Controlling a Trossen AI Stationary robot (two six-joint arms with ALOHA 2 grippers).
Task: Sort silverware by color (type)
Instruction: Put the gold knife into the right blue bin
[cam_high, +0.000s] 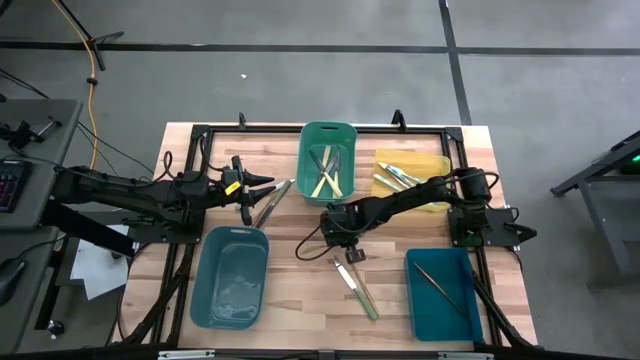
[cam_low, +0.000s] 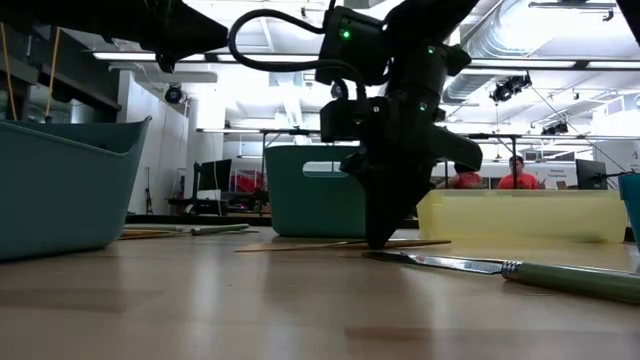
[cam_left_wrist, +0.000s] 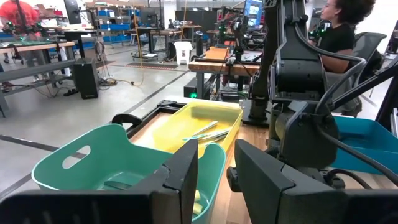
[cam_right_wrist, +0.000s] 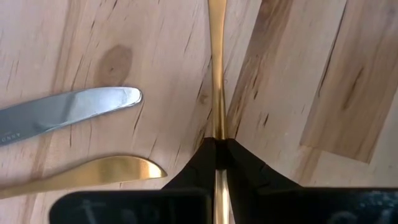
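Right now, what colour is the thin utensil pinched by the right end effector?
Gold. The utensil shows best in the right wrist view, between the right end effector fingertips.

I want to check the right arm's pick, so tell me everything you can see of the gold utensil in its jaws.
The gold utensil is a thin, shiny, gold-coloured metal piece; only its slim stem shows, widening slightly at the far end. It lies flat on the wooden table, pinched between the shut jaws of the right gripper. Nearby but apart lie a silver knife blade and another gold blade.
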